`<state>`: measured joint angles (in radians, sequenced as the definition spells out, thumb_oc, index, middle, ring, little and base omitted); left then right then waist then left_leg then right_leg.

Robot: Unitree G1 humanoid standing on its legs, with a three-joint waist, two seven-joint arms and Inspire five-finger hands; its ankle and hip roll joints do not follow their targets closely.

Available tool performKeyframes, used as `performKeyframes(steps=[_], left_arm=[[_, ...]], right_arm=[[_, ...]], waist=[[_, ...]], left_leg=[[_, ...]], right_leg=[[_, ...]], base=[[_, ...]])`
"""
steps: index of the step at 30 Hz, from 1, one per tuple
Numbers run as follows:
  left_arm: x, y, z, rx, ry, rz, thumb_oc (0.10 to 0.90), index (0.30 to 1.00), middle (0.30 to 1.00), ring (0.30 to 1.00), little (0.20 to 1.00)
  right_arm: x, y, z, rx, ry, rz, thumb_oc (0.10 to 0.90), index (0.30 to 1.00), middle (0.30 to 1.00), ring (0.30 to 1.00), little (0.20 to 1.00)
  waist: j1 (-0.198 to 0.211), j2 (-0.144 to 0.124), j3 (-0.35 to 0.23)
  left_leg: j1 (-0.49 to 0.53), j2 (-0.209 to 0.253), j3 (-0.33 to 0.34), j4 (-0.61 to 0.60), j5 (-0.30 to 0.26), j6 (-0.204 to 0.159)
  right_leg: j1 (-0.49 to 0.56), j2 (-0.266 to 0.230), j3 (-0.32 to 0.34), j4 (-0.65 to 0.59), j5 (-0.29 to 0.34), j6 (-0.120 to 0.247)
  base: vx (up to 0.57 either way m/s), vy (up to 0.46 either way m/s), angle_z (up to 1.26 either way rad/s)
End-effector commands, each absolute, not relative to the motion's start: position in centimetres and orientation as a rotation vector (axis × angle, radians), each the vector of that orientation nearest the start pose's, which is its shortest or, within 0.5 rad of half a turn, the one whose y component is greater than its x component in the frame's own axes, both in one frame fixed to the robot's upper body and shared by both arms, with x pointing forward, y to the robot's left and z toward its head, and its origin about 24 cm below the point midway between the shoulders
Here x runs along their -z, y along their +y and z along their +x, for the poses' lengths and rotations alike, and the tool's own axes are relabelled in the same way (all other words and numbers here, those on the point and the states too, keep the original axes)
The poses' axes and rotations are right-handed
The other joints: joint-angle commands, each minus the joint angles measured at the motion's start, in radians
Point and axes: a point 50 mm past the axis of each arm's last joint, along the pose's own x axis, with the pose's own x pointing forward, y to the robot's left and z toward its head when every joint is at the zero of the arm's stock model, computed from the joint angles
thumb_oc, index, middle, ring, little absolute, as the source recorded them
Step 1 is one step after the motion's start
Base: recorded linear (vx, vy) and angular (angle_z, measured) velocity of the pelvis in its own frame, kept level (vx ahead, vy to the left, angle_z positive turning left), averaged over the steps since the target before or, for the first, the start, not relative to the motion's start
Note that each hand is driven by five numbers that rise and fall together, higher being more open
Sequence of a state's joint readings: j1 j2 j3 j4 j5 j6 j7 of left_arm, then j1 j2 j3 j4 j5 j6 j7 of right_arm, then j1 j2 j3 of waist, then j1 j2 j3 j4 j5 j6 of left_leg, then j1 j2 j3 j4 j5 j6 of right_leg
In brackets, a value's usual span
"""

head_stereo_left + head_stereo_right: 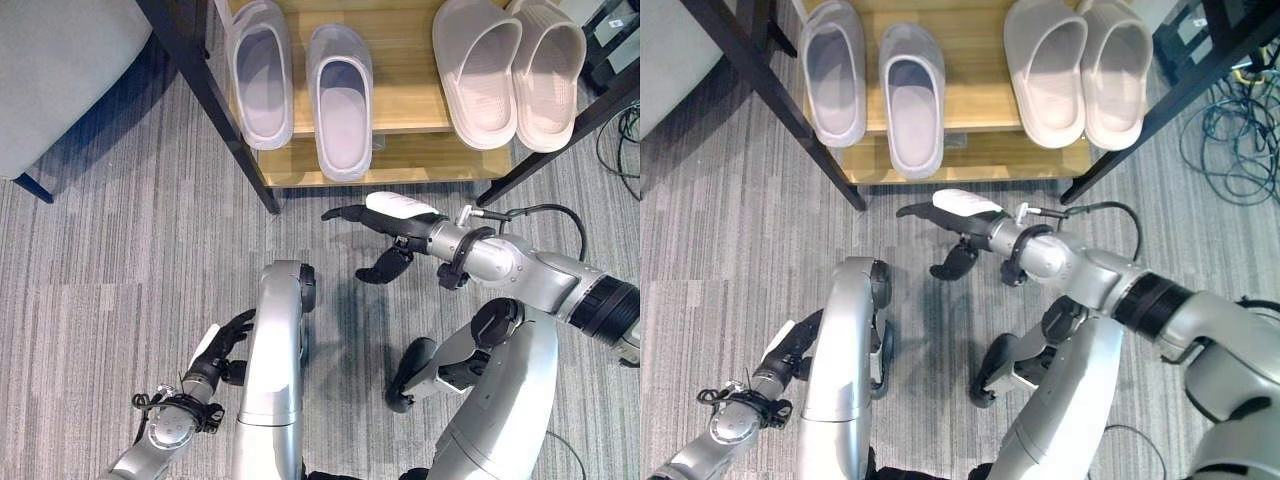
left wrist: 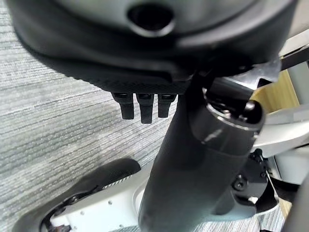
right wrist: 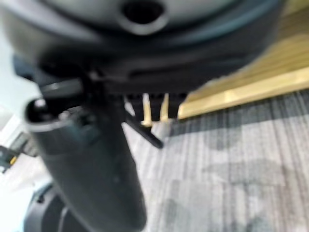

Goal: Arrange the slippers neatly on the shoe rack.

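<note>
Two pairs of slippers lie on the wooden shoe rack (image 1: 408,60). The lilac pair is on the left: one slipper (image 1: 261,72) sits further back, while its mate (image 1: 342,104) juts over the shelf's front edge. The beige pair (image 1: 478,72) (image 1: 549,72) lies close together on the right, toes angled away from me. My right hand (image 1: 392,222) hovers over the carpet just in front of the rack, fingers straight and holding nothing. In its wrist view the rack's edge (image 3: 270,72) shows past the fingers (image 3: 155,102). My left hand (image 1: 222,346) hangs low at the left, relaxed and not holding anything.
Black slanted legs (image 1: 212,108) frame the rack, and a lower wooden shelf (image 1: 420,160) shows under the top one. A grey upholstered seat (image 1: 60,60) stands at the far left. Loose cables (image 1: 1232,140) lie on the striped carpet to the right of the rack.
</note>
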<state>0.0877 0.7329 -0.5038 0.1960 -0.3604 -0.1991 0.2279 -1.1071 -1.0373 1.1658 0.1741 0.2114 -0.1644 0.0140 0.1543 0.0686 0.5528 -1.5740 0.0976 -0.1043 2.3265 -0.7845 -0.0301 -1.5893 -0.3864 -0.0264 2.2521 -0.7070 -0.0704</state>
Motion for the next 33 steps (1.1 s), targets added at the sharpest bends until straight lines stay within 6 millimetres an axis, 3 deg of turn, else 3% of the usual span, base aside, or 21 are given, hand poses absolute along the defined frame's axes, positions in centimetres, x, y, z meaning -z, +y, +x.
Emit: performKeyframes(steps=[1, 13, 23, 29, 33], left_arm=[[0.7, 20.7, 19.9, 0.185, 0.190, 0.329, 0.800, 0.900, 0.900, 0.900, 0.900], [1.7, 20.9, 19.0, 0.139, 0.243, 0.295, 0.800, 0.900, 0.900, 0.900, 0.900], [2.3, 20.9, 18.8, 0.129, 0.274, 0.290, 0.800, 0.900, 0.900, 0.900, 0.900], [2.3, 20.9, 18.8, 0.129, 0.276, 0.286, 0.800, 0.900, 0.900, 0.900, 0.900], [1.9, 21.1, 18.9, 0.141, 0.261, 0.298, 0.800, 0.900, 0.900, 0.900, 0.900]], right_arm=[[-26.0, -13.1, 33.7, -0.559, -0.630, -1.168, 0.800, 0.900, 0.900, 0.900, 0.900], [-26.7, -13.9, 36.6, -0.288, -0.652, -1.090, 0.800, 0.900, 0.900, 0.900, 0.900], [-26.5, -13.0, 38.5, -0.171, -0.636, -1.066, 0.800, 0.900, 0.900, 0.900, 0.900], [-26.3, -12.5, 38.5, -0.186, -0.636, -1.054, 0.800, 0.900, 0.900, 0.900, 0.900], [-25.5, -11.6, 36.6, -0.374, -0.653, -1.050, 0.800, 0.900, 0.900, 0.900, 0.900]], waist=[[0.065, 0.019, -0.033], [0.085, 0.024, -0.033], [0.095, 0.036, -0.033], [0.095, 0.034, -0.033], [0.079, 0.017, -0.033]], left_leg=[[0.004, -0.008, -0.003, -0.081, -0.023, -0.028], [0.004, -0.015, 0.003, -0.084, -0.024, -0.021], [0.004, -0.018, 0.008, -0.079, -0.028, -0.018], [0.004, -0.019, 0.012, -0.077, -0.028, -0.017], [0.004, -0.020, 0.016, -0.076, -0.027, -0.021]], right_leg=[[0.019, -0.033, 0.146, -0.009, 0.028, 0.046], [0.019, -0.031, 0.154, -0.007, 0.033, 0.043], [0.019, -0.028, 0.160, 0.001, 0.032, 0.042], [0.019, -0.028, 0.162, 0.003, 0.033, 0.041], [0.019, -0.027, 0.170, 0.005, 0.032, 0.043]], base=[[0.00, 0.000, 0.00], [0.00, 0.000, 0.00], [0.00, 0.000, 0.00], [0.00, 0.000, 0.00], [0.00, 0.000, 0.00]])
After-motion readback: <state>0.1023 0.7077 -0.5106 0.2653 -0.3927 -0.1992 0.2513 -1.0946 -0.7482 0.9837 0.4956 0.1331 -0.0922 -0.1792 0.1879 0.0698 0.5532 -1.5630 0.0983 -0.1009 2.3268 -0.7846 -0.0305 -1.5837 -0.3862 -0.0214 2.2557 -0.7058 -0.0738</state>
